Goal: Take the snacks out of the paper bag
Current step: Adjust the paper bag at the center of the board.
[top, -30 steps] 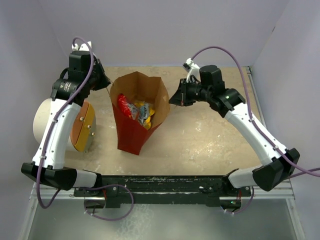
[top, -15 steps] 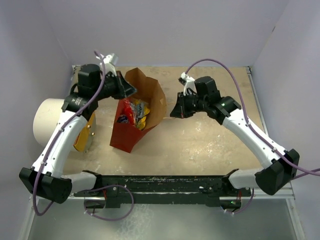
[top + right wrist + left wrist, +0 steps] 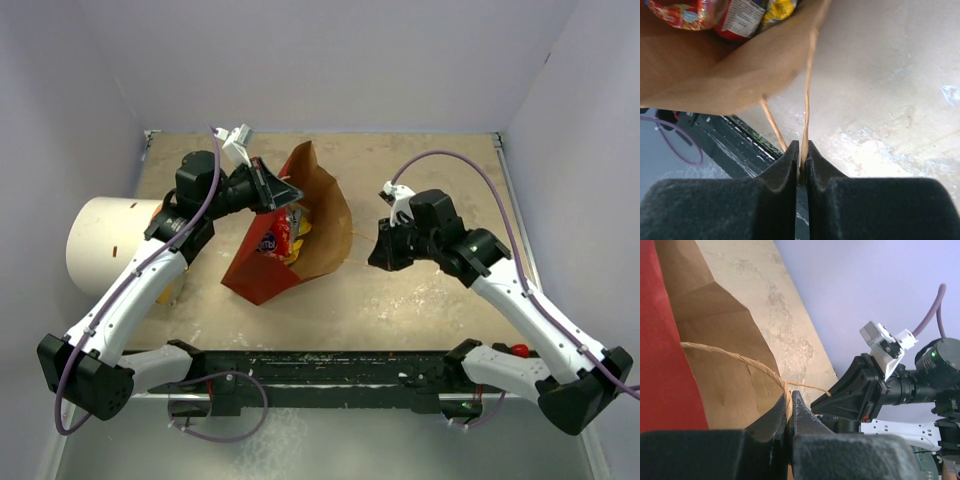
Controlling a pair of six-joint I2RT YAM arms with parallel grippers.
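The paper bag (image 3: pixel 262 272), red outside and brown inside, lies tipped toward the right on the table. Its mouth faces right. Red, yellow and blue snacks (image 3: pixel 282 232) show inside it, and also in the right wrist view (image 3: pixel 735 15). My left gripper (image 3: pixel 292 190) is shut on a tan string handle (image 3: pixel 740 360) at the bag's upper rim. My right gripper (image 3: pixel 375 255) is shut on the other string handle (image 3: pixel 807 95), just right of the bag's mouth. The bag's brown inner wall (image 3: pixel 720 340) shows on the left in the left wrist view.
A large white cylinder (image 3: pixel 105 243) stands at the left edge, beside my left arm. A small red thing (image 3: pixel 518 350) lies near the right arm's base. The black base rail (image 3: pixel 330 365) runs along the near edge. Walls close the table on three sides.
The bag has tipped from upright toward the right. My left gripper moved right and back with its handle. My right gripper moved down and right, pulling the other handle.
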